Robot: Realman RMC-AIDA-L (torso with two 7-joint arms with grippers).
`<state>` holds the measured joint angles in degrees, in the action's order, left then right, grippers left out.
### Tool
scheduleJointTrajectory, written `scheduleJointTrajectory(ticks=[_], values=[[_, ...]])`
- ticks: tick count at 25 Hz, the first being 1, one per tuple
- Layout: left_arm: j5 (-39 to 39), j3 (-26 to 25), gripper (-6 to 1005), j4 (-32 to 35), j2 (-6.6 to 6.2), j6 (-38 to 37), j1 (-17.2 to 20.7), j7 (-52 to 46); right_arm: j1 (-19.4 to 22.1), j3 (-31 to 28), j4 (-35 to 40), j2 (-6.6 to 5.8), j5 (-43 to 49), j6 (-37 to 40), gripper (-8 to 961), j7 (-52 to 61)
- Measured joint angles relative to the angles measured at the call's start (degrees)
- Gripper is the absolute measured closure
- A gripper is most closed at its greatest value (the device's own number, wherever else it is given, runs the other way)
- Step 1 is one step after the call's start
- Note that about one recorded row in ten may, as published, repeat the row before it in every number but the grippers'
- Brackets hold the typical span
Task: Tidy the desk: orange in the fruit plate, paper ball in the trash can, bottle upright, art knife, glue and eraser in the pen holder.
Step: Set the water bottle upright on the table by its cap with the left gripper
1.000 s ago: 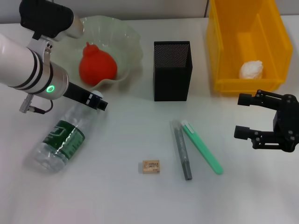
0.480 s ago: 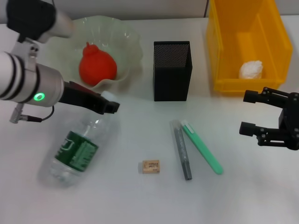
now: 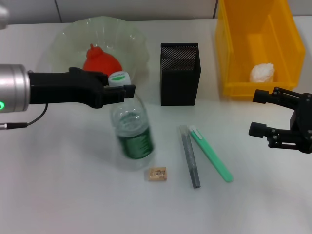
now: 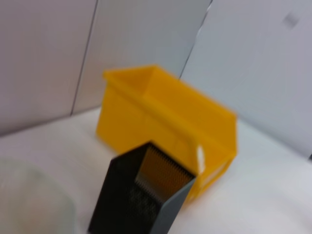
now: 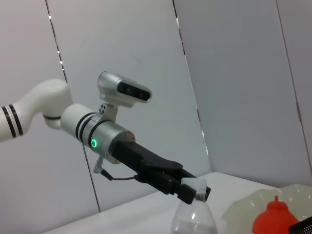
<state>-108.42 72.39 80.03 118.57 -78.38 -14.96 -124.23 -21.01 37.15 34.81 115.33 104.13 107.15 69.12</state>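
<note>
My left gripper (image 3: 118, 90) is shut on the neck of the clear bottle (image 3: 131, 139), just under its white cap (image 3: 119, 77). The bottle stands close to upright in front of the fruit plate (image 3: 132, 38); the right wrist view shows the bottle (image 5: 193, 222) upright too. The orange (image 3: 100, 64) lies in the plate. A white paper ball (image 3: 262, 73) sits inside the yellow trash can (image 3: 234, 58). The eraser (image 3: 157, 174), grey glue stick (image 3: 190, 158) and green art knife (image 3: 210, 155) lie on the table before the black mesh pen holder (image 3: 179, 73). My right gripper (image 3: 257, 113) hovers open at the right, holding nothing.
The pen holder (image 4: 141, 195) and the yellow trash can (image 4: 165, 122) appear in the left wrist view, standing side by side. The white table (image 3: 73, 204) spreads to the front left. My left arm reaches in from the left edge.
The bottle went from lying on its side at the left to nearly upright, carried rightward by my left gripper. My right gripper shifted slightly.
</note>
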Motion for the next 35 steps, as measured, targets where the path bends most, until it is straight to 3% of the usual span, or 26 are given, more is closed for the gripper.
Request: scheduleJointTrajectory(ticks=[7, 8, 9, 12, 13, 15, 18, 19, 23, 35], values=[[14.3, -7.4, 549, -13.9, -0.03, -5.9, 0.4, 16.7, -0.1, -0.4, 0.0, 1.45, -0.1, 1.0, 110, 0.6], [18.5, -10.1, 549, -20.2, -0.11, -7.9, -0.2, 22.9, -0.3, -0.5, -0.2, 1.88, -0.1, 1.2, 110, 0.7], [18.5, -10.1, 549, -20.2, -0.11, -7.9, -0.2, 22.9, -0.3, -0.5, -0.2, 1.88, -0.1, 1.2, 110, 0.7], [21.8, -14.9, 548, -29.9, -0.22, -12.0, -1.7, 32.6, -0.9, -0.5, -1.3, 2.53, -0.1, 1.3, 110, 0.7], [22.8, -18.8, 548, -37.3, -0.27, -15.6, -3.1, 41.1, -1.5, -0.5, -2.5, 2.76, -0.1, 1.3, 110, 0.7], [23.0, -20.4, 547, -40.6, -0.28, -17.2, -3.5, 45.3, -1.9, -0.5, -3.3, 2.82, -0.1, 1.3, 110, 0.6], [23.4, -27.0, 546, -52.6, -0.22, -21.6, -4.1, 64.1, -3.4, -0.4, -6.0, 3.18, -0.1, 1.3, 110, -0.1], [23.4, -27.0, 546, -52.6, -0.22, -21.6, -4.1, 64.1, -3.4, -0.4, -6.0, 3.18, -0.1, 1.3, 110, -0.1], [23.4, -33.1, 545, -61.2, 0.03, -22.6, -3.6, 79.0, -4.4, -0.1, -7.6, 3.84, -0.1, 1.1, 110, -1.0], [23.7, -45.0, 541, -74.7, 0.37, -21.2, -5.0, 97.8, -5.5, -0.5, -12.6, 3.92, -1.7, 1.6, 111, -7.1]])
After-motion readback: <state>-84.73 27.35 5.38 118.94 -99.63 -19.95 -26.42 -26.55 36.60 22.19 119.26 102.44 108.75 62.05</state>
